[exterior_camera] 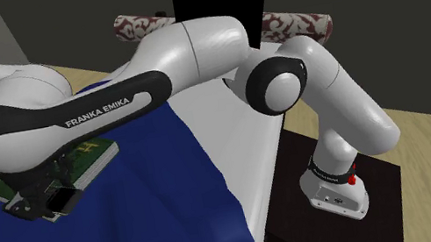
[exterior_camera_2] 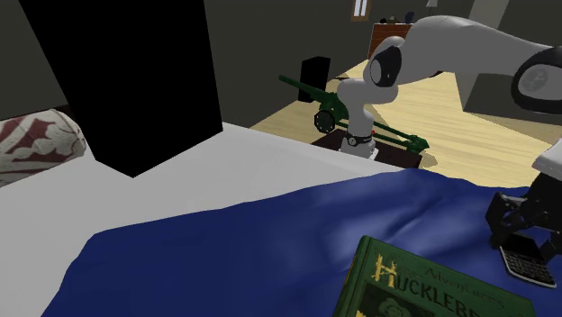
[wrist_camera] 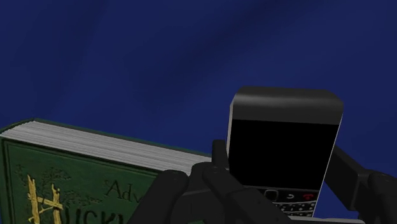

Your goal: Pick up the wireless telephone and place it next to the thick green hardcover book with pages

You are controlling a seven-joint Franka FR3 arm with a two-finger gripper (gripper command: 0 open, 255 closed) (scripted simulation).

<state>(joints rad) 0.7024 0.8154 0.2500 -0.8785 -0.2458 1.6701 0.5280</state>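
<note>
Half finished, apparently: pinched the wireless telephone (wrist_camera: 283,137) in the gripper (exterior_camera_2: 522,243), just beside the green book (wrist_camera: 83,181), over the blue blanket (wrist_camera: 159,57). Could have slid against the book's page edge if released tilted.

Blue bedspread (wrist_camera: 159,57) offered open passage ahead of the gripper (wrist_camera: 283,186). The green book (wrist_camera: 70,181) blocked one side, lying just beside the clasped telephone (wrist_camera: 283,140). A patterned bolster (exterior_camera: 303,25) lay well apart.
</note>
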